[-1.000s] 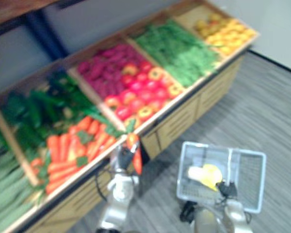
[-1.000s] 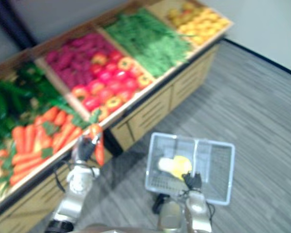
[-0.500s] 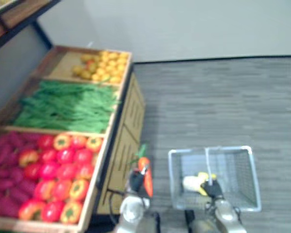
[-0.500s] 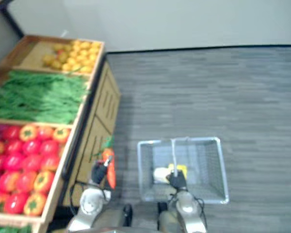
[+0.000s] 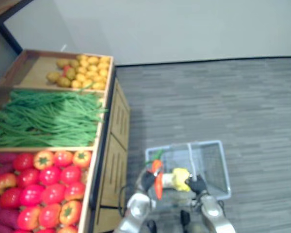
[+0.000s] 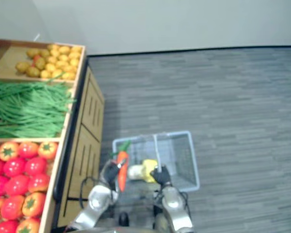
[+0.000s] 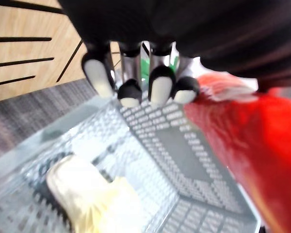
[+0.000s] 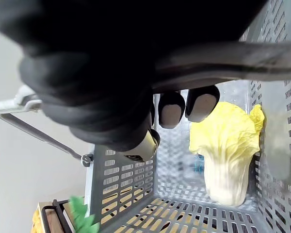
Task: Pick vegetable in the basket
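**Hidden or unclear**
- Basket [image 5: 214, 158]: pale grey perforated plastic. Both hands cover its near wall in the eye views.
- Basket handle [image 8: 218, 59]: mostly masked by the right hand's dark cover; a short grey bar shows.
- Carrot [image 5: 158, 183]: blurred in the left wrist view and cut off by the frame edge there. Only a scrap of its green top shows in the right wrist view.
- Left hand's thumb: not made out in its wrist view.
- Whether the carrot's tip sits below the basket rim: cannot tell.
- Produce stand [image 5: 117, 121]: cut off at the frame's left and lower edges.

**Task item**
- The carrot is orange-red with a green leafy top. It is at the basket's left side, over the left near corner.
- The left wrist view shows the perforated floor beneath the fingers [image 7: 130, 93].
- Its long axis runs near-to-far in the eye views. The leafy end points toward the basket's far wall and the pointed tip toward the robot.

**Hands**
- Left hand [image 5: 146, 180]: just left of the basket, fingers wrapped on the carrot.
- Right hand [image 5: 198, 185]: at the basket's near side, fingers clenched round the handle.

**Basket contents**
- One pale yellow cabbage [image 8: 230, 150] lies on the basket floor, between the two hands in the eye views.

**Surroundings**
- The wooden stand is left of the basket.
- Its compartments hold yellow round produce [image 5: 82, 70], green beans [image 5: 48, 119], and red and orange round vegetables [image 5: 43, 187].
- The basket hangs over grey striped floor [image 5: 242, 102].
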